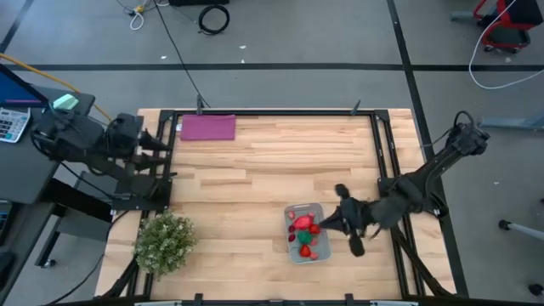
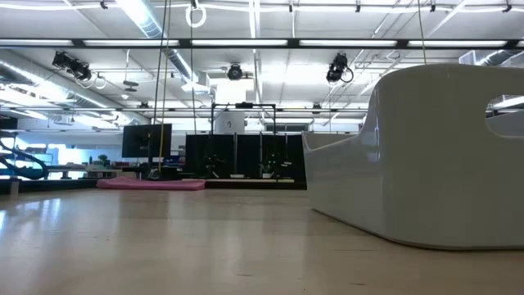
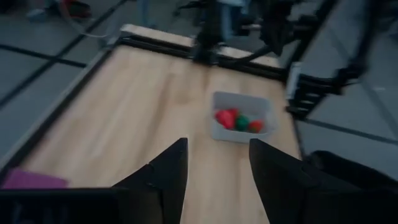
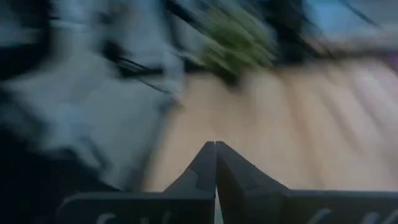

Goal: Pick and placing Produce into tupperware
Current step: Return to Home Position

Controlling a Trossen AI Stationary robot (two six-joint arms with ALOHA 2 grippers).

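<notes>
The tupperware (image 1: 304, 233) is an opaque grey shallow container on the table's near right part. It holds several red produce pieces (image 1: 304, 228) and one green piece (image 1: 303, 239). The left wrist view also shows the tupperware (image 3: 219, 130) and the produce (image 3: 239, 120). In the low view the tupperware (image 2: 426, 156) fills the right side. My right gripper (image 1: 325, 223) is shut and sits just right of the container's rim, pointing left. Its fingertips (image 4: 215, 146) meet with nothing between them. My left gripper (image 3: 217, 155) is open and waits at the table's left edge (image 1: 161, 146).
A flat purple rectangle (image 1: 207, 127) lies at the far left of the table. A bushy pale-green plant (image 1: 164, 240) stands at the near left corner. Bare wood (image 1: 272, 170) spans the middle. A dark frame (image 1: 384, 144) runs along the table's edges.
</notes>
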